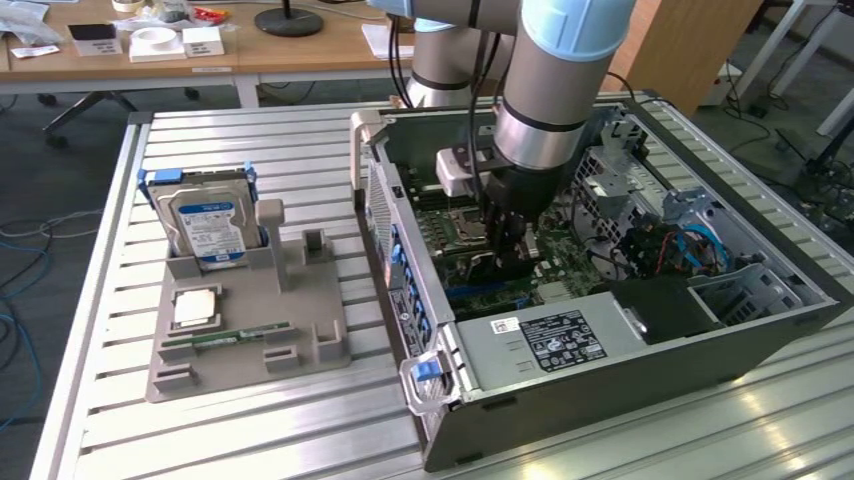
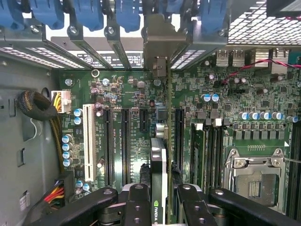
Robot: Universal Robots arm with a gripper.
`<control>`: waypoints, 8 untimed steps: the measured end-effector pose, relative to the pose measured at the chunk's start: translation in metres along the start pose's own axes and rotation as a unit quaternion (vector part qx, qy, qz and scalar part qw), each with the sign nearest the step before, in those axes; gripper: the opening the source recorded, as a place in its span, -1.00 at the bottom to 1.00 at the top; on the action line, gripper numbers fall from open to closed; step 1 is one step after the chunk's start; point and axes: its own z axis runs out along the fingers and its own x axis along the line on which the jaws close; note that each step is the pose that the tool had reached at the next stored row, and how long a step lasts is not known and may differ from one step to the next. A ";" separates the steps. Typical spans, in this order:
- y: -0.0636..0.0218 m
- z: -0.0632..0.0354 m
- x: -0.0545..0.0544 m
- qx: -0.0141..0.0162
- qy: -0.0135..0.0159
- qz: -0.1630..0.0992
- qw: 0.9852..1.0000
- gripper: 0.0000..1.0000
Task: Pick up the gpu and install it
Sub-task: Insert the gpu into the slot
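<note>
One card is in my hand (image 2: 160,207): the gpu (image 2: 159,169), held edge-on between my fingers (image 2: 139,207), which are closed narrow on it. I am down inside the open case (image 1: 641,360), right over the motherboard (image 2: 225,94). Straight below my hand the gpu stands upright along a black slot (image 2: 179,136), its metal bracket (image 2: 160,42) at the case's rear wall among the blue clips (image 2: 89,12). Well away from me on the desk (image 1: 240,440), a hard drive (image 1: 211,225) stands in a grey holder (image 1: 254,340).

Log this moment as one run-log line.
gripper: shut on gpu | gpu: edge-on above motherboard slots | place: inside computer case
</note>
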 end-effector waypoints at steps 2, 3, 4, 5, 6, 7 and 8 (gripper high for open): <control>0.0002 0.0000 0.000 0.000 0.000 0.000 1.000 -0.47; 0.0002 0.0001 0.000 0.000 0.000 -0.001 1.000 -0.47; 0.0003 0.0002 0.000 0.000 0.000 0.000 1.000 -0.47; 0.0003 0.0004 0.000 0.000 0.000 -0.001 1.000 -0.47; 0.0004 0.0007 0.000 0.000 0.000 0.000 1.000 -0.47; 0.0004 0.0012 0.000 0.001 0.000 0.000 1.000 -0.47; 0.0005 0.0017 0.000 0.001 0.000 0.000 1.000 -0.47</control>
